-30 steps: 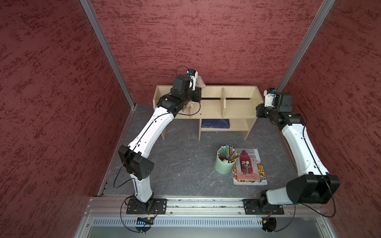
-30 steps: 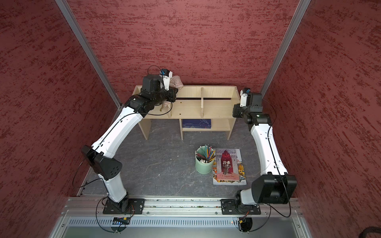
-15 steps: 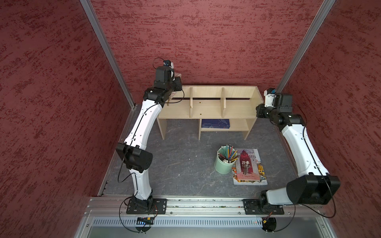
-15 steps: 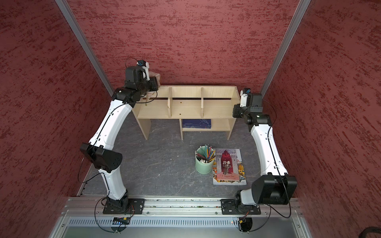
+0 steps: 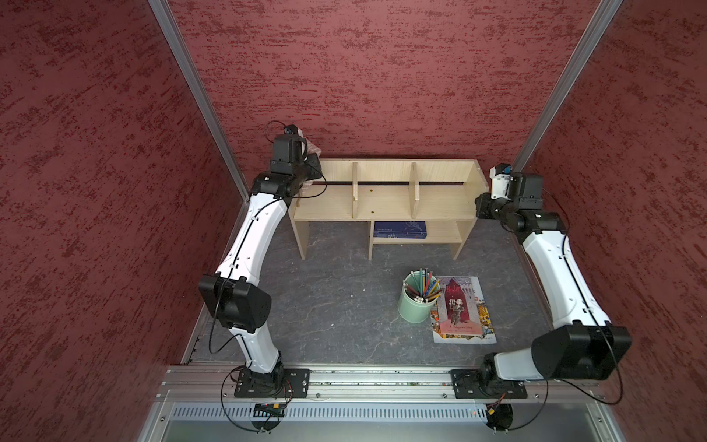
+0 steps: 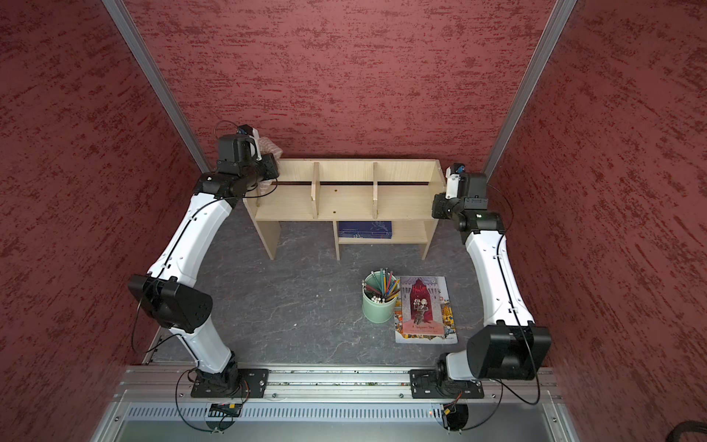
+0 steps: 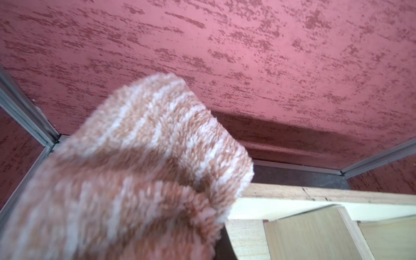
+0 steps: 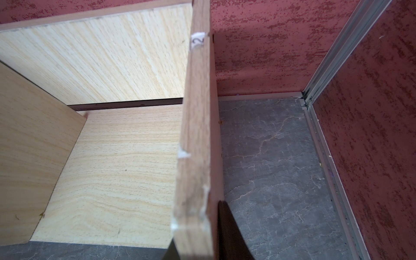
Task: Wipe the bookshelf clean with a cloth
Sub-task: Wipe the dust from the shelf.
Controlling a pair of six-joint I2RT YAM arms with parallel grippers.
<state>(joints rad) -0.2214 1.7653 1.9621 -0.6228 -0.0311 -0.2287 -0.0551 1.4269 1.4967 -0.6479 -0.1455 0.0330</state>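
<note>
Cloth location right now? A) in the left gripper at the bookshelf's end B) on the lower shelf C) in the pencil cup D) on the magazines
A: the cloth fills the left wrist view, and both top views show it bunched at the left gripper by the bookshelf end.

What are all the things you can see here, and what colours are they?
bookshelf: one, light wood, against the back wall, two upright dividers on top.
cloth: one, tan-brown with pale stripes, bunched at the bookshelf's left end.
book: one, dark blue, flat on the lower shelf.
pencil cup: one, mint green, full of coloured pencils, in front of the bookshelf.
magazines: two, a red-pink one on a larger colourful one, flat beside the pencil cup.
table: one, marbled grey.
walls: three, dark red, around the table.
left gripper: one, black, shut on the cloth.
right gripper: one, black, clamped on the bookshelf's right end panel.
</note>
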